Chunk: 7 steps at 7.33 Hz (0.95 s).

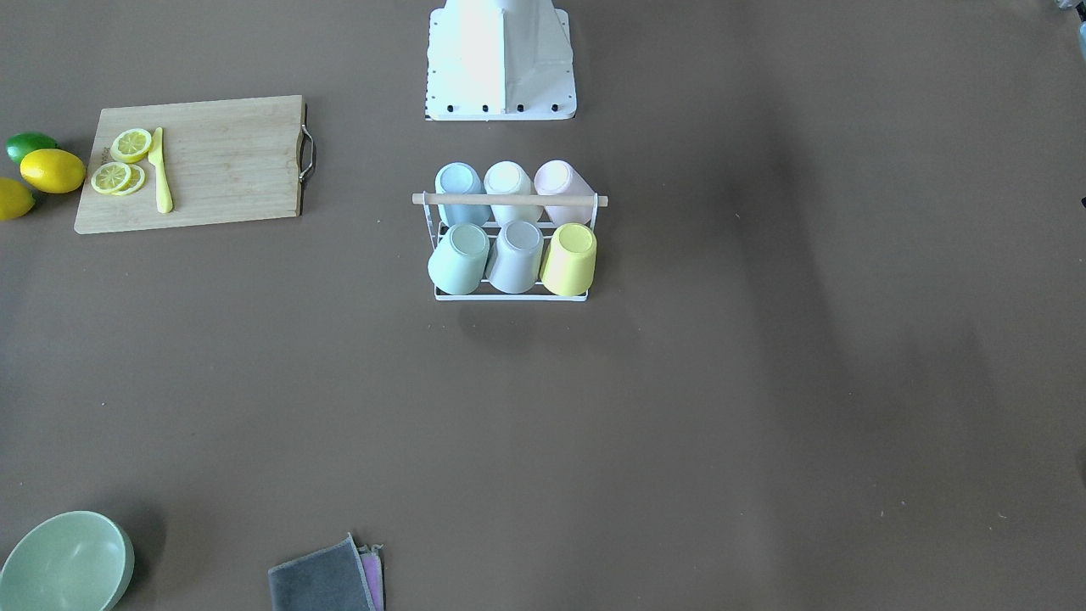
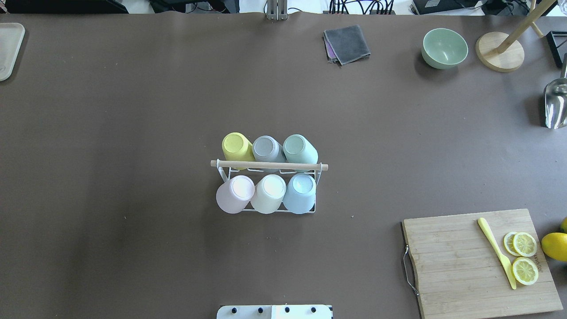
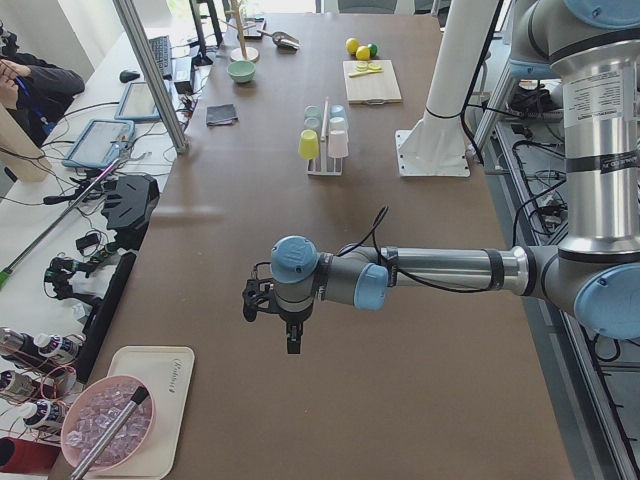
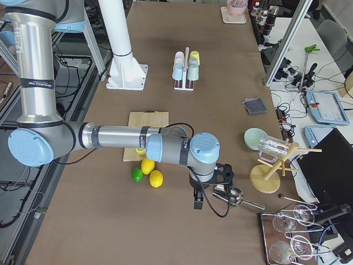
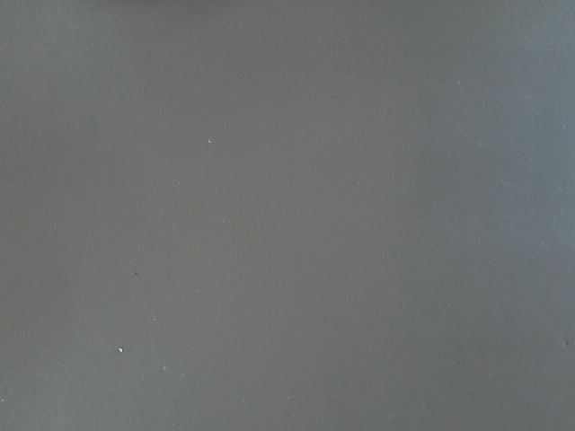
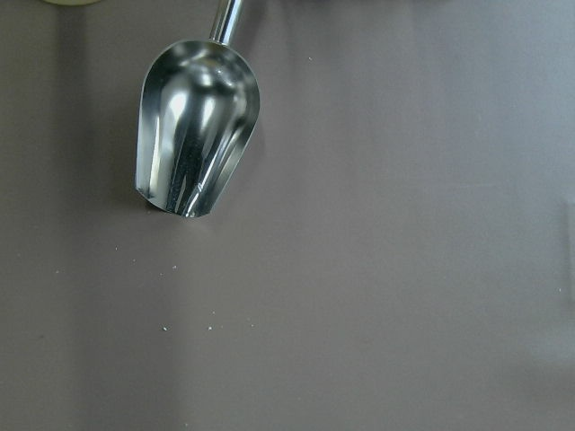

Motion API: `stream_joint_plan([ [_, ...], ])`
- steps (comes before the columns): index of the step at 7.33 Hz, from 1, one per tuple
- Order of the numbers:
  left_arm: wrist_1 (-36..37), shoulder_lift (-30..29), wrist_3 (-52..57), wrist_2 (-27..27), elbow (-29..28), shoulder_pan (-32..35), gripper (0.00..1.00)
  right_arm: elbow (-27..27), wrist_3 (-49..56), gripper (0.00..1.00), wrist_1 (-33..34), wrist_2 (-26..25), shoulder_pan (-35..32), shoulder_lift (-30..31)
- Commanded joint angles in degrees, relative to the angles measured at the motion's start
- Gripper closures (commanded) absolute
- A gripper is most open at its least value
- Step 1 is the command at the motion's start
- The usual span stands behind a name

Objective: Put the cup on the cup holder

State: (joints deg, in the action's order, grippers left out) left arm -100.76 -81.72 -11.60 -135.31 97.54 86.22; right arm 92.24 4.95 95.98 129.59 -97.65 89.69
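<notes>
The cup holder (image 2: pixel 269 165), a white wire rack with a wooden rod across its top, stands mid-table; it also shows in the front view (image 1: pixel 509 199). Several pastel cups sit upside down on its prongs, among them a yellow cup (image 2: pixel 237 147), a pink cup (image 2: pixel 234 193) and a blue cup (image 2: pixel 300 192). My left gripper (image 3: pixel 293 345) hangs over bare table far from the rack, seen only in the left side view; I cannot tell if it is open or shut. My right gripper (image 4: pixel 197 203) hangs above a metal scoop (image 6: pixel 198 135), seen only in the right side view; its state is also unclear.
A wooden cutting board (image 2: pixel 460 266) with lemon slices and a yellow knife lies at the near right, with lemons (image 2: pixel 554 246) beside it. A green bowl (image 2: pixel 444 48), a grey cloth (image 2: pixel 347 43) and a wooden stand base (image 2: pixel 499 53) lie at the far edge.
</notes>
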Motion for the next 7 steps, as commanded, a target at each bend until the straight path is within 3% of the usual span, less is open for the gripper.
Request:
stream_joint_plan([
  [1,-0.1,-0.8,0.0,0.3,-0.3,0.0,0.01,0.2,0.0,0.00,0.0,0.1,0.0,0.0],
  [7,0.0,-3.1,0.0,0.4,-2.3,0.0,0.01,-0.3,0.0,0.00,0.1,0.0,0.1,0.0],
])
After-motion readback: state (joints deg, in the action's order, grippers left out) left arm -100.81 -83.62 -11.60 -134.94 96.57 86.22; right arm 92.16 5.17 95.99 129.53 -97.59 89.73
